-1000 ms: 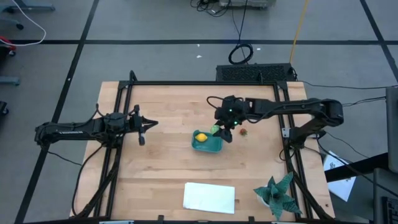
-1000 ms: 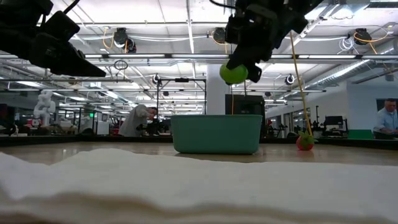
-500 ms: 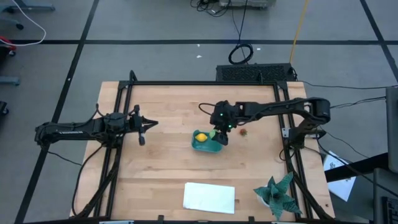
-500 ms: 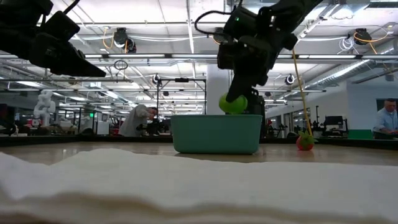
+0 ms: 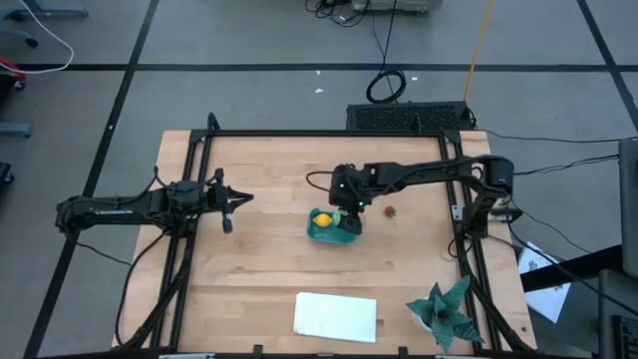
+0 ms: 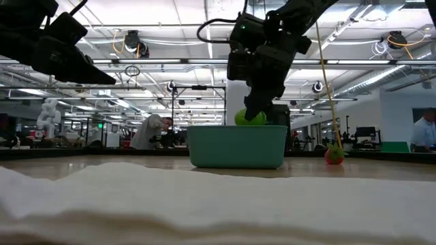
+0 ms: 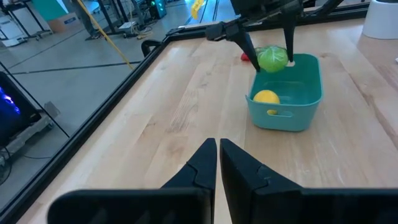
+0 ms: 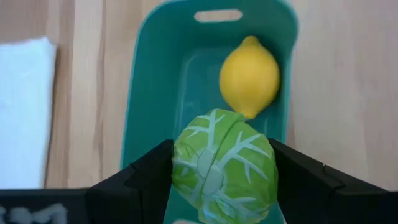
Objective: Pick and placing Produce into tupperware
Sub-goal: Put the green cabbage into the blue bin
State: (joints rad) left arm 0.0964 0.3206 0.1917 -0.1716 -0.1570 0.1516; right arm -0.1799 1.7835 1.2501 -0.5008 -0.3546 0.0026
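Right wrist view: right gripper [image 8: 221,171] is clamped on the light green, veined cabbage-like ball [image 8: 222,165], one dark finger on each side of it, held directly over the small shallow teal-green plastic tub with rounded corners [image 8: 149,106]. The yellow lemon-shaped piece [image 8: 249,76] already lies inside the tub, toward the end with the handle slot. Low view puts the ball at about rim height, bottom just dipping behind the tub wall, so I judge this as the placing step for the second piece, near the end of the descent. The small dark red piece [image 6: 334,155] sits on the wooden table [image 5: 259,259], just beside the tub on the right arm's side, not yet picked. Left gripper [image 7: 218,163] has its fingers together, holding nothing, parked well apart from the tub on the left side of the table. Next move, as I read it: a little lower, then let the fingers part so the ball drops beside the lemon, not on top of it; there is bare tub floor on the near end for that. Then lift straight up clear of the rim before going for the red piece. Risk: the ball rolls against the lemon or catches the rim if released off-centre. White flat cloth [image 5: 336,315] and spiky teal plant [image 5: 445,310] sit at the table edge, out of the way.
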